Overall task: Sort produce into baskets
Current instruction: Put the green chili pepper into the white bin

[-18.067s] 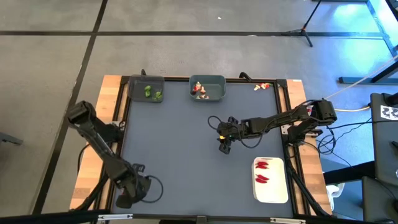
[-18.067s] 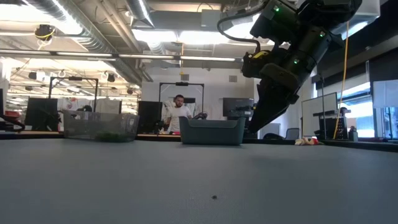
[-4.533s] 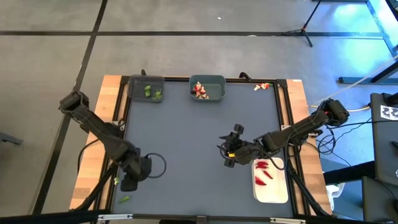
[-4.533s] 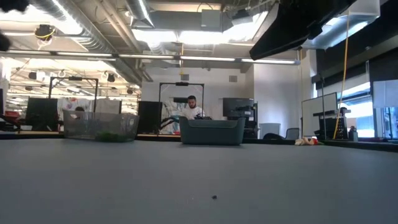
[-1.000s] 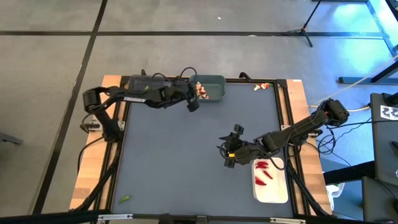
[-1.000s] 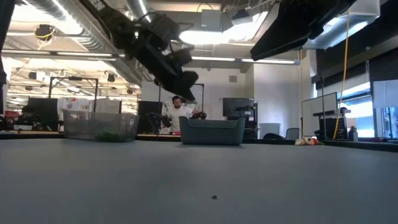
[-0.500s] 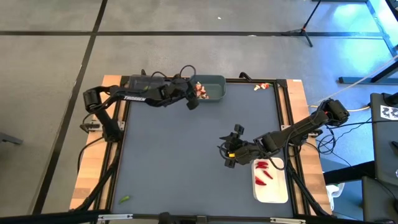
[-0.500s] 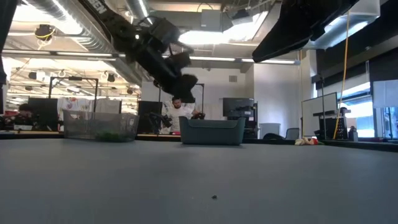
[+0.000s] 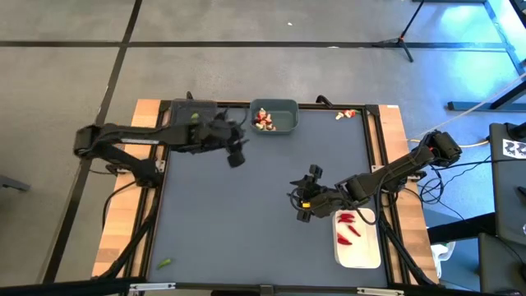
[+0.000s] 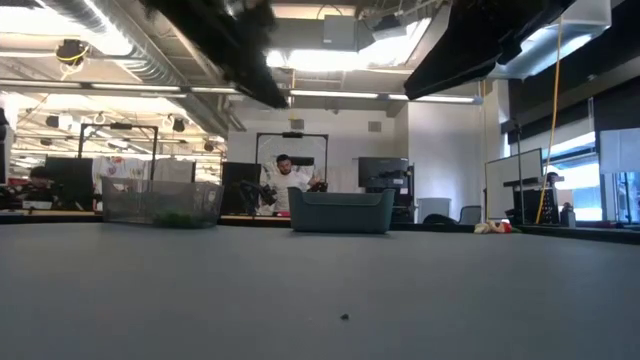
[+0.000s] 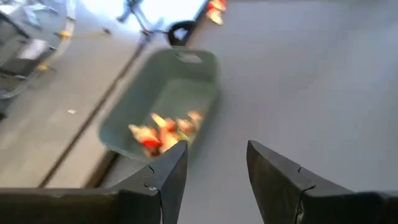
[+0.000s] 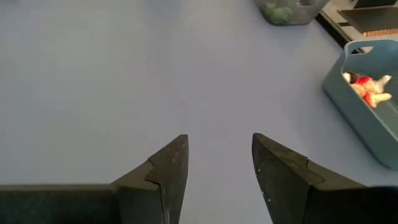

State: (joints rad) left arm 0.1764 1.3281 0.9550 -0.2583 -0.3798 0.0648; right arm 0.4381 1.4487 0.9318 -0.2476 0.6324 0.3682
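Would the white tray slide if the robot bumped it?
Probably. The white tray looks small and shallow, holding only a few red chilies, so it is likely light. It sits flat and low, so it would likely slide, not tip.

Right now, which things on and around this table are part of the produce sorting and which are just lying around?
Part of the job:
- dark grey bin with green pieces
- grey-teal bin with tan and red pieces
- white tray with red chilies
- stray green piece
- stray pieces at the far edge
- left gripper, right gripper

Just lying about:
- cables
- floor stand
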